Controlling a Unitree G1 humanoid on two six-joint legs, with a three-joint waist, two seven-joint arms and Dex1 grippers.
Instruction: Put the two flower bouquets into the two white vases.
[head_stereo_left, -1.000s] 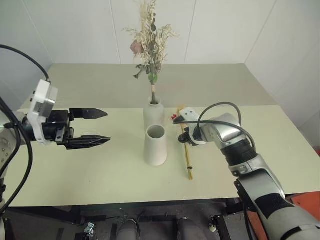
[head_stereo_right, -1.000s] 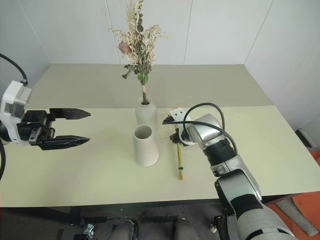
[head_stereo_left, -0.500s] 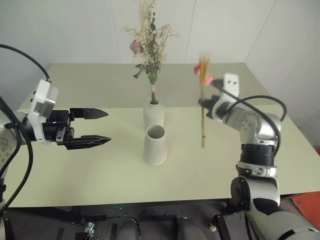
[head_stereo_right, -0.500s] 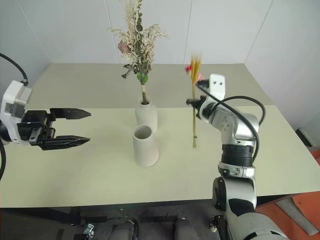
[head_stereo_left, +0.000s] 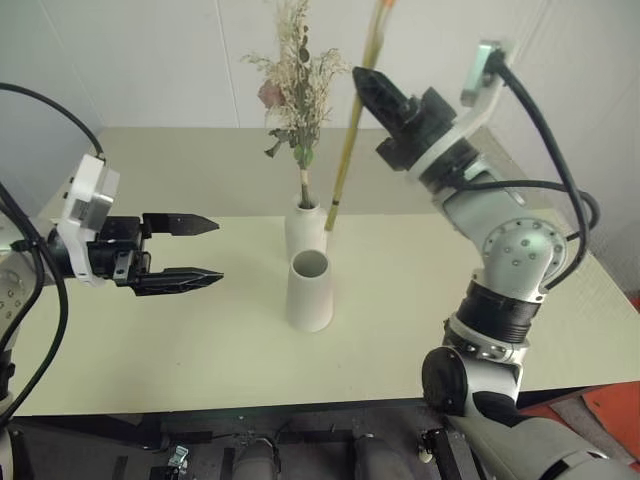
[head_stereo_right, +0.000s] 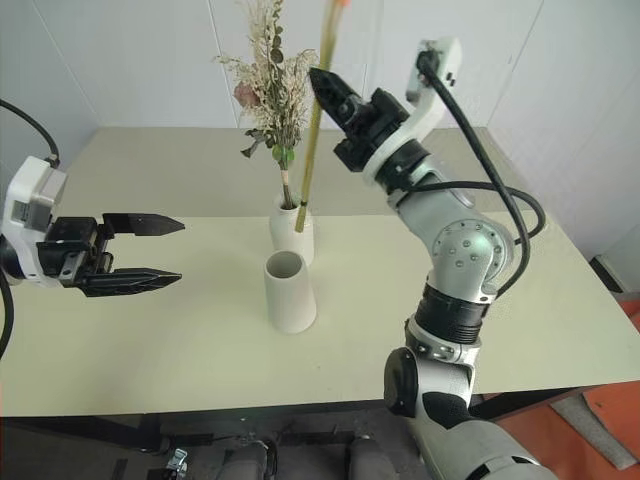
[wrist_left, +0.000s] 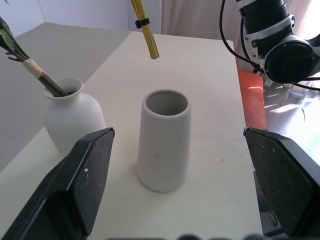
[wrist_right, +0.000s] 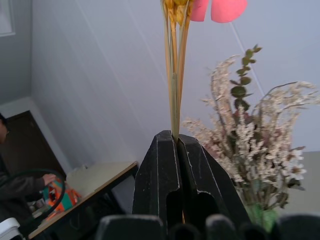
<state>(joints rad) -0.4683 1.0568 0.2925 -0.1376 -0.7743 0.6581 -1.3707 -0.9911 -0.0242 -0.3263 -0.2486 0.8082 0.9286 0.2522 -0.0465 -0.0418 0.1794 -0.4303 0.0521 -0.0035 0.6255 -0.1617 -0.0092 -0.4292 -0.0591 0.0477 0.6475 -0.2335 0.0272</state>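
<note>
Nearest stands the cone vase (head_stereo_left: 310, 291), empty, on the pale worktop (head_stereo_left: 200, 330); behind it is the bottle vase (head_stereo_left: 305, 226), holding the bushy bouquet (head_stereo_left: 298, 85). The left tool (head_stereo_left: 185, 251) hangs level beside them with its fingers spread, holding nothing. The right tool (head_stereo_left: 372, 84), raised, is clamped on the slim yellow bouquet (head_stereo_left: 345, 150), whose stalk ends hang in the air above the vases. The left wrist view shows those cut ends (wrist_left: 148, 42) above the cone's mouth; the right wrist view shows pink petals (wrist_right: 220, 9) at the top. White wall panels (head_stereo_left: 150, 60) stand behind.
</note>
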